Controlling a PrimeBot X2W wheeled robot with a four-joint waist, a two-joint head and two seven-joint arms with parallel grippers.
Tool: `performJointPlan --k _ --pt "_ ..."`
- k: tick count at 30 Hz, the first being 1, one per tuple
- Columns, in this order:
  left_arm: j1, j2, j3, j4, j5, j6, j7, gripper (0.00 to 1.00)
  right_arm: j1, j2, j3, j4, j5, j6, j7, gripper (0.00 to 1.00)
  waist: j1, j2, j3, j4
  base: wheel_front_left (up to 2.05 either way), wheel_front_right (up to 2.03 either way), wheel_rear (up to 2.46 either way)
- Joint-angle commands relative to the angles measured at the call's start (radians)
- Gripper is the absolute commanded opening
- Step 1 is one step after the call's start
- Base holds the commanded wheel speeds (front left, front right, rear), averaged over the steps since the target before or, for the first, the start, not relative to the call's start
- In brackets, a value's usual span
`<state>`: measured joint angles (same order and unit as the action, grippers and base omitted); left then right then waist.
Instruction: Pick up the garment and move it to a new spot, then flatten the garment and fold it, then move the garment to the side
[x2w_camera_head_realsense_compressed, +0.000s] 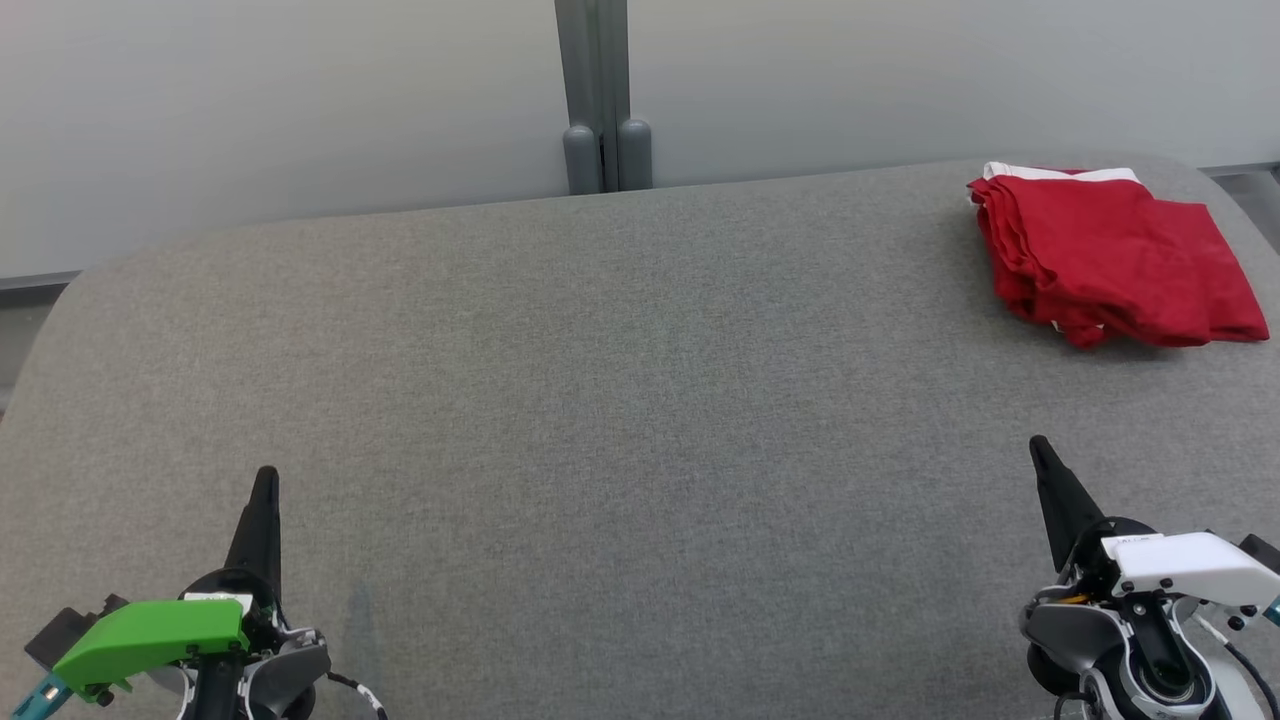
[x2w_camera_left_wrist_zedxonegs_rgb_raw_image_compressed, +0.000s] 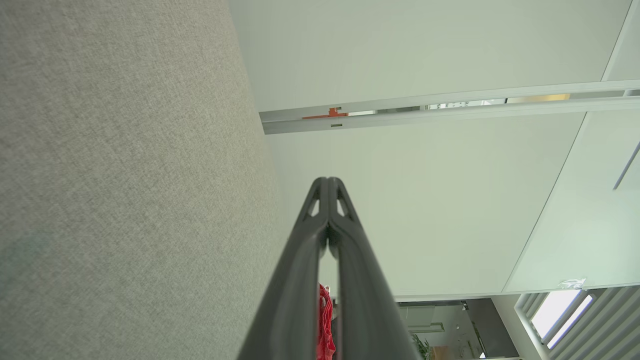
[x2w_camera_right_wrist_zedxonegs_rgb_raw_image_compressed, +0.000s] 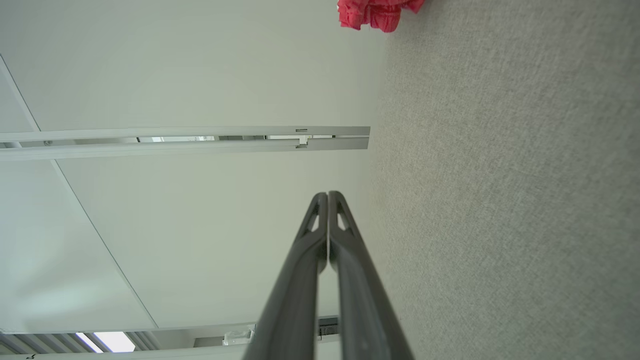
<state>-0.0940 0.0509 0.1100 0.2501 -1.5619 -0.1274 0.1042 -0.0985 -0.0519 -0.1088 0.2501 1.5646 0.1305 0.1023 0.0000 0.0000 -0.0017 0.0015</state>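
The garment (x2w_camera_head_realsense_compressed: 1115, 255) is red with a white band along its far edge. It lies folded in a compact stack at the far right of the grey table (x2w_camera_head_realsense_compressed: 600, 400). A strip of the garment (x2w_camera_left_wrist_zedxonegs_rgb_raw_image_compressed: 325, 322) shows between the left fingers in the left wrist view, and its edge (x2w_camera_right_wrist_zedxonegs_rgb_raw_image_compressed: 380, 11) sits at the top of the right wrist view. My left gripper (x2w_camera_head_realsense_compressed: 265, 478) rests at the near left, shut and holding nothing. At the near right, well short of the garment, my right gripper (x2w_camera_head_realsense_compressed: 1038, 446) is also shut and holds nothing. Both fingertip pairs (x2w_camera_left_wrist_zedxonegs_rgb_raw_image_compressed: 328, 182) (x2w_camera_right_wrist_zedxonegs_rgb_raw_image_compressed: 328, 196) meet.
A pale partition wall (x2w_camera_head_realsense_compressed: 300, 100) with a grey post (x2w_camera_head_realsense_compressed: 602, 95) runs behind the table's far edge. The fabric-covered table has rounded far corners, and the garment lies close to the right one.
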Motion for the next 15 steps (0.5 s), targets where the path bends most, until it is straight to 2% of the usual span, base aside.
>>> performJointPlan --k 1,15 --pt "-0.02 0.0 0.005 -0.005 -0.023 -0.006 0.005 0.0 -0.013 0.001 -0.004 -0.008 0.02 0.0 0.007 0.0 0.0 0.0 0.001 0.0 0.0 0.0 0.0" --pt "-0.021 -0.001 0.006 -0.006 -0.052 -0.006 0.014 0.0 -0.014 0.002 -0.008 -0.008 0.051 0.0 0.016 0.0 0.0 0.0 0.005 -0.001 0.0 0.0 0.0"
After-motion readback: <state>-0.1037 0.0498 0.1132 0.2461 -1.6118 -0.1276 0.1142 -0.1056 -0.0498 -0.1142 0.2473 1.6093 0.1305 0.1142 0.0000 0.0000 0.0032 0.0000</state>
